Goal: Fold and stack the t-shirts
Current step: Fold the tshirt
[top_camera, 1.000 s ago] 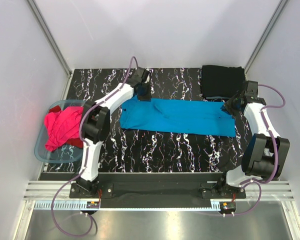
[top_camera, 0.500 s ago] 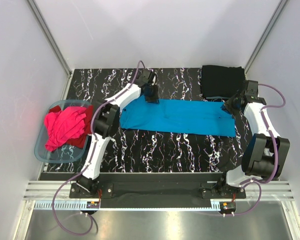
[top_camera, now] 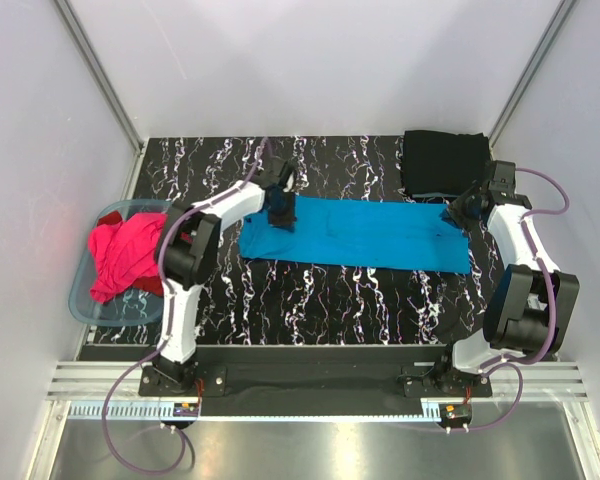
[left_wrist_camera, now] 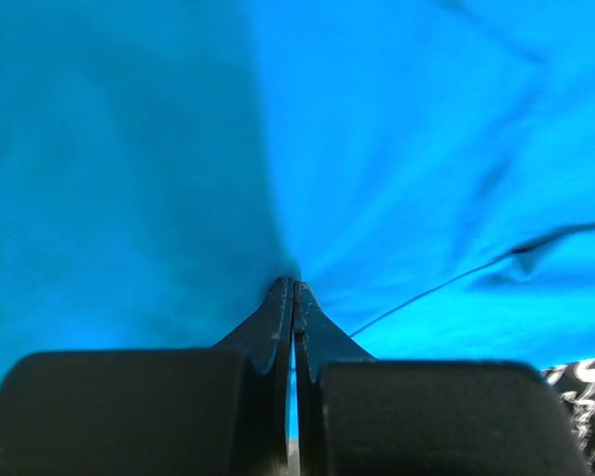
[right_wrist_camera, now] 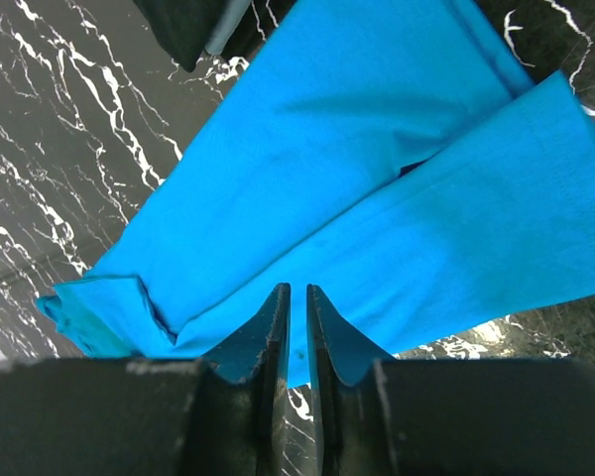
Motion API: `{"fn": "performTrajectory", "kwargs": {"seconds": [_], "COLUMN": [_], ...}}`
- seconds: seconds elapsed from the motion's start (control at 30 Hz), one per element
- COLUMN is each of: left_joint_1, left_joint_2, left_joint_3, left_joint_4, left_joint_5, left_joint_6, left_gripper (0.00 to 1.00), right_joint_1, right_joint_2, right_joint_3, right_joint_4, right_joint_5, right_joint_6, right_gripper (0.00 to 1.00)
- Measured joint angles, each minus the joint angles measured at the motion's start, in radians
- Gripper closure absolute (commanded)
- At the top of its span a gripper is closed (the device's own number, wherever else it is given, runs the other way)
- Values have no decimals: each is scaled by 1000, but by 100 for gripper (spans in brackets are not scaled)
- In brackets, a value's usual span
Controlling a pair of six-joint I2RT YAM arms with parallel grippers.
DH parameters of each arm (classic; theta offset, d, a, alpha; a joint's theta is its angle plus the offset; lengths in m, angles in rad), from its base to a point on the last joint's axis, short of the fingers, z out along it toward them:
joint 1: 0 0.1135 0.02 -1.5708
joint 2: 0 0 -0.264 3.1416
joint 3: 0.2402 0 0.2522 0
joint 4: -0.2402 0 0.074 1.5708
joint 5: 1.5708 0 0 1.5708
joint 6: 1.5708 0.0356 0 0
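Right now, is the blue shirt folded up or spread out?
Partly folded: the turquoise t-shirt lies flat as one long strip on the table, with overlapping layers showing at its right end.

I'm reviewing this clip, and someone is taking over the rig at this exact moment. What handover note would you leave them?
Left claw: shut, pinching the left end of the turquoise t-shirt.
Right claw: nearly shut, empty, hovering above that shirt's right end.
The turquoise t-shirt lies mid-table as a long strip.
Black t-shirt: folded, far right corner.
Pink t-shirt: crumpled in the tub, with red cloth under it.
Done: the black one is folded.
Left: finish folding the turquoise one, stack it, then fold the shirts in the tub.
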Motion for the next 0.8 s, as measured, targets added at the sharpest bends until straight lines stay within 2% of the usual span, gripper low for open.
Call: {"fn": "performTrajectory", "kwargs": {"seconds": [0.07,0.2,0.37,0.53,0.63,0.7,0.77,0.8], "left_joint_1": [20,48,57,87,130,161,184,192], "left_joint_2": [-39,-31,62,235,402,518,517,463], "left_joint_3": [-40,-24,111,406,704,919,912,821], "left_joint_4": [-18,-40,-111,-190,-220,-177,-108,-30], "left_joint_5": [-33,-94,-155,-166,-165,-118,-73,-50], "left_joint_6": [0,3,11,18,19,13,-5,-14], "left_gripper": [100,100,100,98,98,99,97,95], "right_joint_1": [0,0,0,0,3,11,18,21], "right_joint_2": [0,-2,-10,-33,-61,-91,-115,-126], "right_joint_3": [0,0,0,0,0,0,0,0], "right_joint_4": [1,3,4,6,8,17,32,37], "right_joint_5": [-8,-21,-37,-67,-88,-97,-112,-117], "right_joint_6": [0,0,0,0,0,1,0,0], "right_gripper": [81,81,81,79,77,76,76,76]}}
